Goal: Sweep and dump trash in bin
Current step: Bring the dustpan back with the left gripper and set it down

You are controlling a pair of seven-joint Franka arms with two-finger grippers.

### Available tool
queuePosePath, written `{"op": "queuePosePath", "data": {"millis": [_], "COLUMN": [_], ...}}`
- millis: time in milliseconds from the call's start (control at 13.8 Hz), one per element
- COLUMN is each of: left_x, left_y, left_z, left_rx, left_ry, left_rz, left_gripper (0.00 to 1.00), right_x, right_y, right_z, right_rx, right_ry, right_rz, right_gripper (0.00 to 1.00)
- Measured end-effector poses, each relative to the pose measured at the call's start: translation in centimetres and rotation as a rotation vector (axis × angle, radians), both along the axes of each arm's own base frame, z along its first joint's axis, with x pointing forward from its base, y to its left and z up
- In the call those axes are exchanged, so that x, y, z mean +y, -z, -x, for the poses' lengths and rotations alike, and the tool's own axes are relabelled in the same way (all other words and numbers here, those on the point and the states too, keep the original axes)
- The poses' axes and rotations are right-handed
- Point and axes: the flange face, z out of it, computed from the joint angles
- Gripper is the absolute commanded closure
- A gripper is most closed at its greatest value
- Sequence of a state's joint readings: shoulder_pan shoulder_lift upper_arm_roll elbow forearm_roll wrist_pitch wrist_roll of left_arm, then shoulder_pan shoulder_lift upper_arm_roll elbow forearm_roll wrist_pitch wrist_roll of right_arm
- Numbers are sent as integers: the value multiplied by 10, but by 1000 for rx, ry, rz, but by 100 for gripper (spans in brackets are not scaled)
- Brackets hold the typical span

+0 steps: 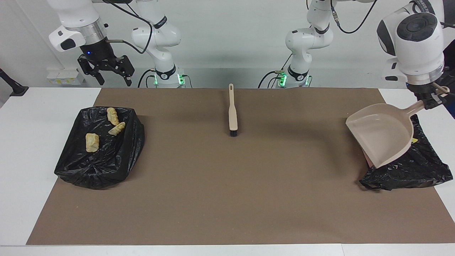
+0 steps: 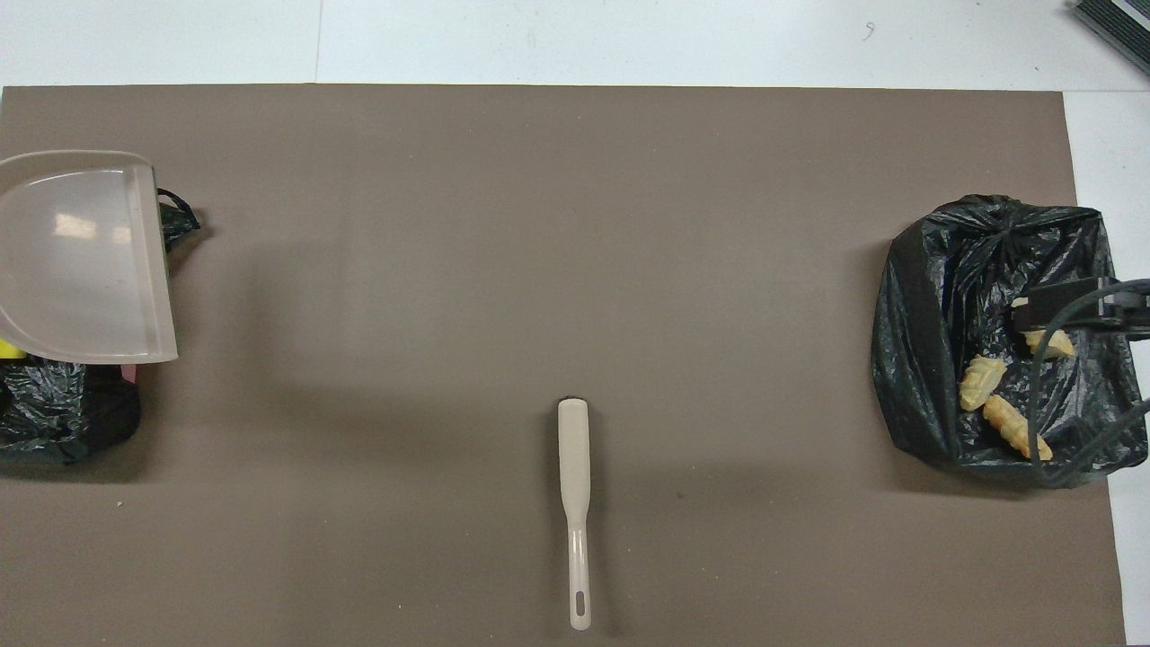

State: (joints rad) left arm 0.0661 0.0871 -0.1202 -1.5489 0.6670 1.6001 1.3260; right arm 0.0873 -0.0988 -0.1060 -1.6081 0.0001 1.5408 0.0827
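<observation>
My left gripper is shut on the handle of the beige dustpan, which hangs tilted and empty over the black-bagged bin at the left arm's end. The pan hides most of that bin; only a yellow sliver of trash shows. Three tan trash pieces lie in the other black-bagged bin at the right arm's end. My right gripper hangs open and empty over that bin.
The beige brush lies on the brown mat, midway between the bins, bristles pointing away from the robots and handle toward them. White table borders the mat.
</observation>
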Motion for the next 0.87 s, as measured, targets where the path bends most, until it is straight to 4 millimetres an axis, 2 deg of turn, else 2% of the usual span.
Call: {"op": "queuePosePath", "data": {"millis": [289, 579, 868], "left_x": [-52, -94, -160], "left_y": [15, 40, 61], "left_z": [20, 57, 69], "left_rx": [-56, -72, -127], "left_ry": [-251, -535, -749], "left_rz": [213, 379, 481], "left_gripper": [100, 100, 100], "right_x": [-2, -3, -3], "right_y": [0, 0, 0], "right_z": [0, 0, 0], "right_rx": [0, 0, 0], "right_ry": [2, 3, 3], "right_rz": [15, 17, 17], "right_gripper": [0, 0, 0]}}
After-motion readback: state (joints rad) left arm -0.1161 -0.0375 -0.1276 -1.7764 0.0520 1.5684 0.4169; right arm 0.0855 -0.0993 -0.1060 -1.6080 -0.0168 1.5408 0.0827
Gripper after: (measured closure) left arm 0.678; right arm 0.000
